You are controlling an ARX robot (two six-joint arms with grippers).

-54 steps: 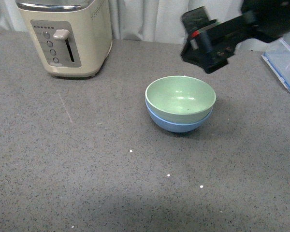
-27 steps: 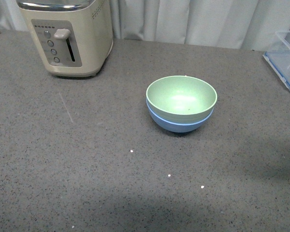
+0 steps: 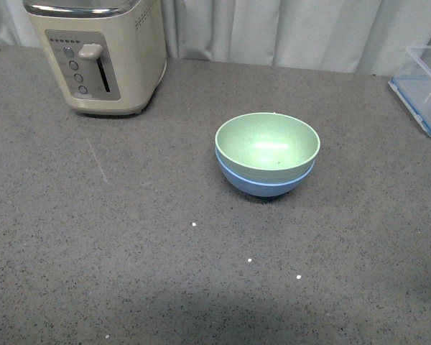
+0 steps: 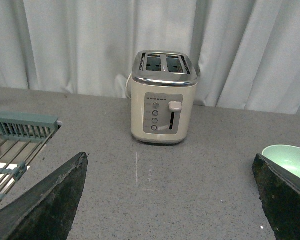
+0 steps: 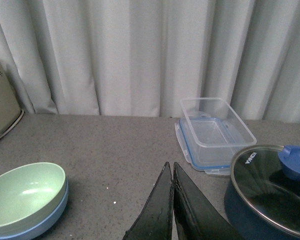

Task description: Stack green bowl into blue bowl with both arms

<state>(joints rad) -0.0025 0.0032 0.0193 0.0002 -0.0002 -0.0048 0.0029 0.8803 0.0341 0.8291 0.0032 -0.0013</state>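
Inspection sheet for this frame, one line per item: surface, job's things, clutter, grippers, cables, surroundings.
Surface: grey speckled countertop, a few white specks.
Job's things: green bowl nested in blue bowl, upright.
Clutter: cream toaster; clear container; lidded blue pot; dish rack.
Grippers: left gripper open, empty; right gripper shut, empty; both clear of the bowls.
Cables: white cord behind the toaster.
Surroundings: pale curtain behind.

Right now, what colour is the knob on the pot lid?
Blue. The knob tops a glass lid; the right wrist view shows it best.
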